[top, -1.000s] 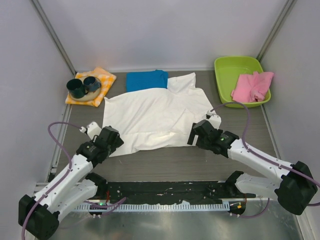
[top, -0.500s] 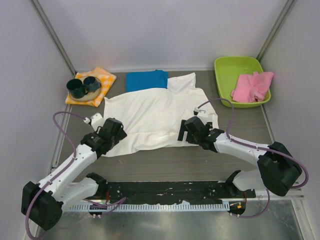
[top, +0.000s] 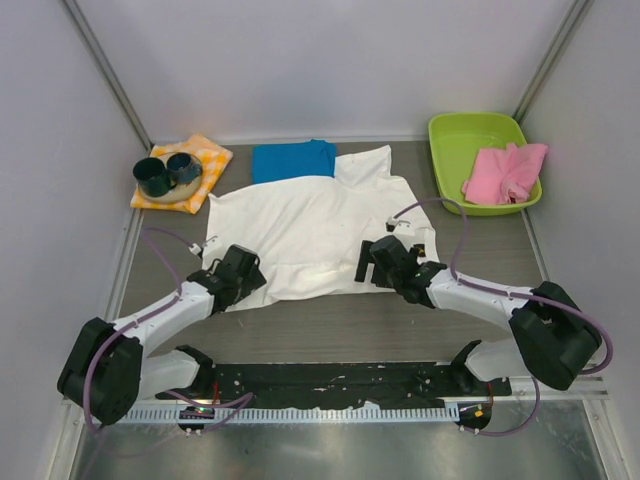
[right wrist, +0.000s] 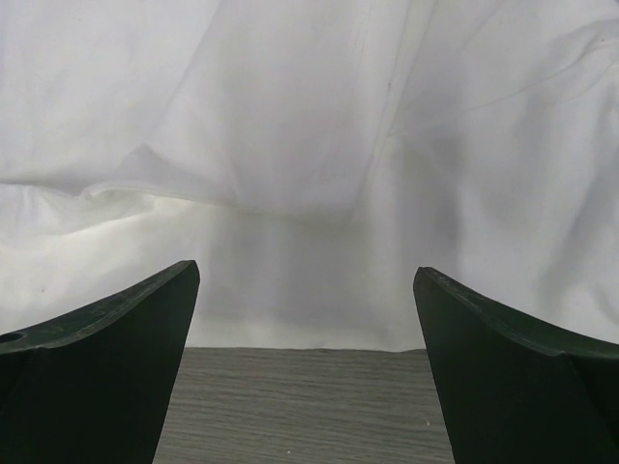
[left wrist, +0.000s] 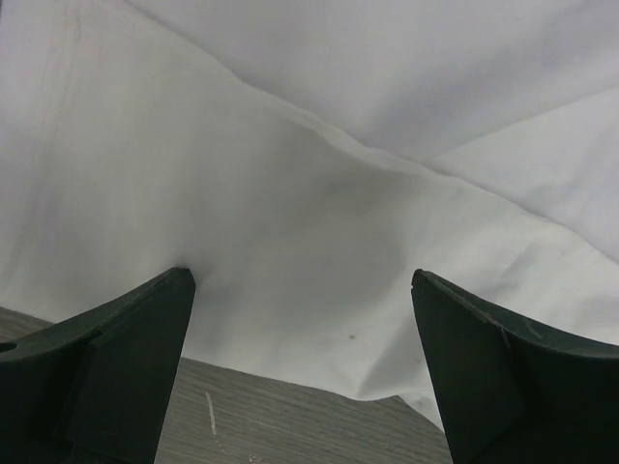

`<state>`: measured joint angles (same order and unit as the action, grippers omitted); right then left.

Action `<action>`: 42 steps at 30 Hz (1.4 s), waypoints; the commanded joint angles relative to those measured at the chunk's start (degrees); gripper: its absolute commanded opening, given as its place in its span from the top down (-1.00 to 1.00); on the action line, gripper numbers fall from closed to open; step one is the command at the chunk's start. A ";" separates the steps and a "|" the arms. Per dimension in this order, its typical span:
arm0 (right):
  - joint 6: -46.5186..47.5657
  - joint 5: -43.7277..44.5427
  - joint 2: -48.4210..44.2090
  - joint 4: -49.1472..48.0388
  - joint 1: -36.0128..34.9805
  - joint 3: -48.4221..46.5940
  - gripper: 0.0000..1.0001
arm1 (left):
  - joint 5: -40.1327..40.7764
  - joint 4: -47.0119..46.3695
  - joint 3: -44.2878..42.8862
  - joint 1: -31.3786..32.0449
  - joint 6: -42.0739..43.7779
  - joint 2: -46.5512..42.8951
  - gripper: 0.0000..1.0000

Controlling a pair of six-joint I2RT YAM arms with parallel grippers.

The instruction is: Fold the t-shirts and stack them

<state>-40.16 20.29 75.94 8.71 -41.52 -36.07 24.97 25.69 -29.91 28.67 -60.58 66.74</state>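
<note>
A large white t-shirt point(top: 310, 225) lies spread flat in the middle of the table, plain side up. Behind it sits a folded turquoise-blue t-shirt point(top: 293, 160). My left gripper point(top: 250, 272) is low at the shirt's near left hem and stands open. In the left wrist view the white cloth point(left wrist: 309, 193) fills the space ahead of the left gripper point(left wrist: 301, 275), and its hem edge lies between the fingers. My right gripper point(top: 375, 262) is open at the near right hem. In the right wrist view, shirt fabric point(right wrist: 309, 174) lies ahead of the right gripper point(right wrist: 306, 271), with bare table below.
An orange-and-white checked cloth point(top: 205, 155) at the back left carries two dark cups point(top: 153, 176). A green tub point(top: 450, 150) at the back right holds a pink cloth point(top: 508, 170). A black rail point(top: 330, 385) runs along the near edge. Walls close in on the sides.
Both arms have come down and in toward the white shirt's near hem: the left gripper moved right, the right gripper moved left. Both stayed open. The shirt has not shifted.
</note>
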 commanded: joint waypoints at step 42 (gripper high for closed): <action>-29.01 5.97 -20.13 26.96 -24.92 13.41 -0.99 | -0.63 17.98 4.43 6.49 -5.26 -21.21 -0.99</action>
<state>-64.38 25.69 54.87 23.40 -63.13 -21.82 23.92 39.97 -23.92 34.61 -64.62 46.68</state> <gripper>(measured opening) 0.995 0.996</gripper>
